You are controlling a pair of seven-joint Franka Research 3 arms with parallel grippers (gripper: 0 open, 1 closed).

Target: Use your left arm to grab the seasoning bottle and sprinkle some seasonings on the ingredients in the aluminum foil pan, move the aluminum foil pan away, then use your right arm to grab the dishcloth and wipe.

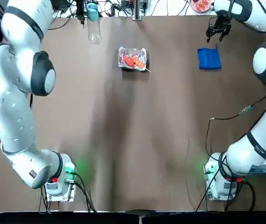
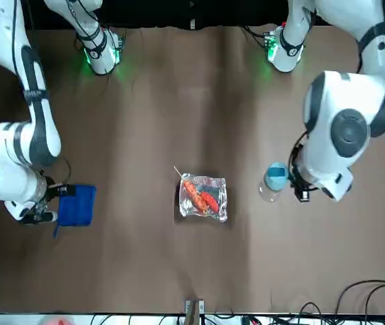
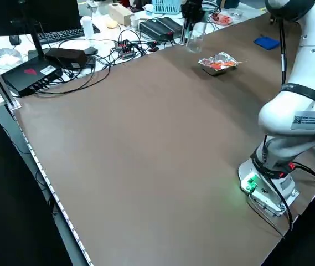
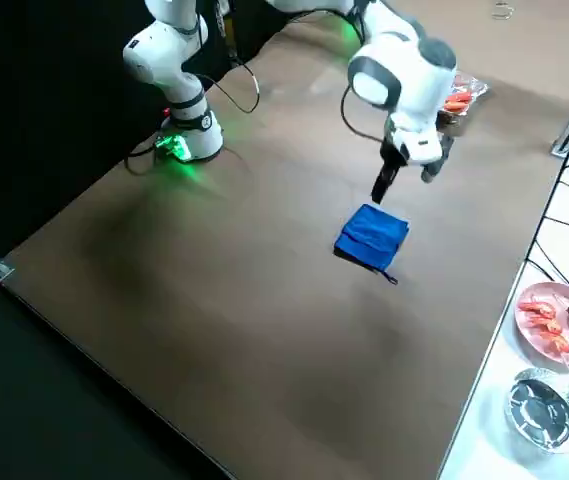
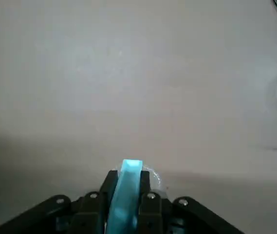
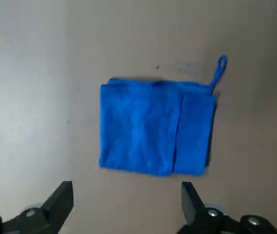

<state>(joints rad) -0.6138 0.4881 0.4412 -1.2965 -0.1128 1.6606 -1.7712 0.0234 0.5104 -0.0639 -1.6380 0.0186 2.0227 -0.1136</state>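
The seasoning bottle hangs at the table's far left, its light blue cap pinched between the closed fingers of the left gripper, clear body pointing down toward the brown table; to its right, apart from it, the aluminum foil pan sits near the far edge with the ingredients inside; farther right lies the folded dishcloth, flat on the table; the right gripper hovers just beyond it, jaws spread wide.
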